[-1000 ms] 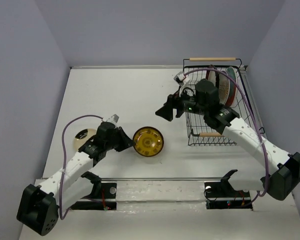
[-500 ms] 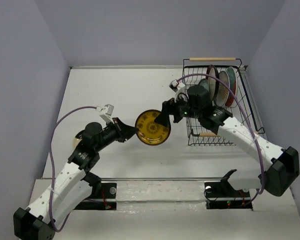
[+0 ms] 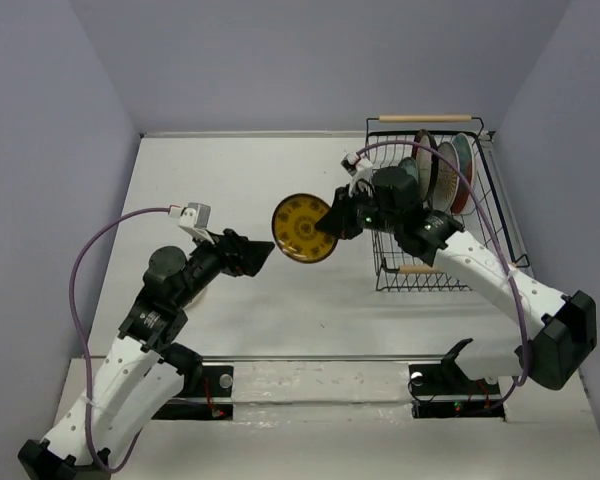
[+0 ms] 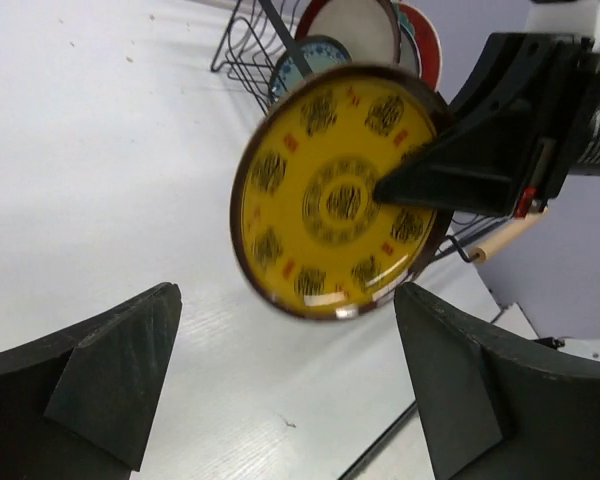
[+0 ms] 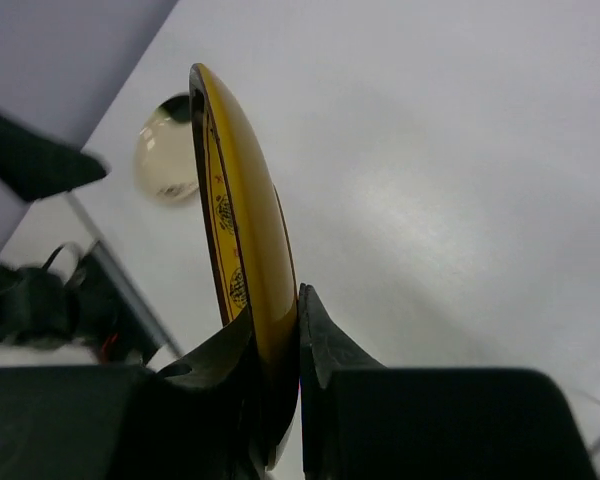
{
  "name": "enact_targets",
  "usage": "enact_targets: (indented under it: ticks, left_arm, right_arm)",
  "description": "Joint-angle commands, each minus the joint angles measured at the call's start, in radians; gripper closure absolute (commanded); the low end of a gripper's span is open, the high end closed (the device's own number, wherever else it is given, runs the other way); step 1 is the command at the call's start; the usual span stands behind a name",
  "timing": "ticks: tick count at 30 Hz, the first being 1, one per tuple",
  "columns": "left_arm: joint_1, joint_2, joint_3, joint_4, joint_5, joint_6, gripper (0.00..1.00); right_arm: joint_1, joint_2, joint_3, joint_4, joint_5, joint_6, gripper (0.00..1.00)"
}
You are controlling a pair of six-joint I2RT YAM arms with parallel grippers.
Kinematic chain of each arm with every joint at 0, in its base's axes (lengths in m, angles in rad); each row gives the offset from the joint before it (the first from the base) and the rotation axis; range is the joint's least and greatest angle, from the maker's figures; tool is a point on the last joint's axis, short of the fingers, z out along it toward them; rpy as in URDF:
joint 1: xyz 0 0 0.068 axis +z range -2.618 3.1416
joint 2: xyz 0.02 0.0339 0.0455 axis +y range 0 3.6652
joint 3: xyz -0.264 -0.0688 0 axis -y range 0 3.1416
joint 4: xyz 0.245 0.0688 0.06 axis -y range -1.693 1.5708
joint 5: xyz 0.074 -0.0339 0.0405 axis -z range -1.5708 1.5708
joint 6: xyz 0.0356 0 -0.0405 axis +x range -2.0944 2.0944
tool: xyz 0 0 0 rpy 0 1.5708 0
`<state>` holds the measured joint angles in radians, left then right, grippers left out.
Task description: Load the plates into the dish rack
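Handover complete: left gripper (image 3: 258, 256) has let go, jaws wide, empty. Right gripper (image 3: 330, 222) now pinches amber plate (image 3: 300, 228) by its rim, midair, left of dish rack (image 3: 450, 283). Racking likely next.

Amber-yellow plate (image 4: 300, 200) bears black medallions and a dark brown rim.

We see amber-yellow plate (image 3: 303, 229) held up over middle of worktop (image 3: 230, 170), patterned face turned toward near left. Right gripper (image 3: 329, 222) clamps plate's right rim. Left gripper (image 3: 258, 255) just left of plate, apart from it. Dish rack (image 3: 425, 285) at worktop's far right corner. We make out several plates (image 3: 448, 175) standing on edge in its far half.
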<state>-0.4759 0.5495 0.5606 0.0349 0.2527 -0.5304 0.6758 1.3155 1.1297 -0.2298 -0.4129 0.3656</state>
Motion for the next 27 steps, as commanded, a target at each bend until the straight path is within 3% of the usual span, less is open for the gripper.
enact_targets:
  ticks: [1, 2, 5, 12, 27]
  left_arm:
    - [0.0, -0.058, 0.055, -0.032, -0.085, 0.081, 0.01]
    - [-0.001, -0.074, 0.055, -0.033, -0.099, 0.081, 0.01]
    - [0.0, -0.131, 0.048, -0.033, -0.139, 0.078, 0.01]
    - [0.005, -0.091, 0.048, -0.032, -0.086, 0.069, 0.01]
    - [0.033, -0.089, 0.041, -0.029, -0.072, 0.053, 0.01]
  right_arm:
    - [-0.018, -0.055, 0.205, -0.068, 0.576, -0.073, 0.93]
    - [-0.031, -0.044, 0.222, -0.083, 0.761, -0.106, 0.93]
    - [-0.091, -0.024, 0.265, -0.089, 0.963, -0.143, 0.93]
    - [-0.255, 0.042, 0.315, -0.089, 1.022, -0.194, 0.93]
    - [-0.294, 0.378, 0.446, -0.088, 1.108, -0.34, 0.93]
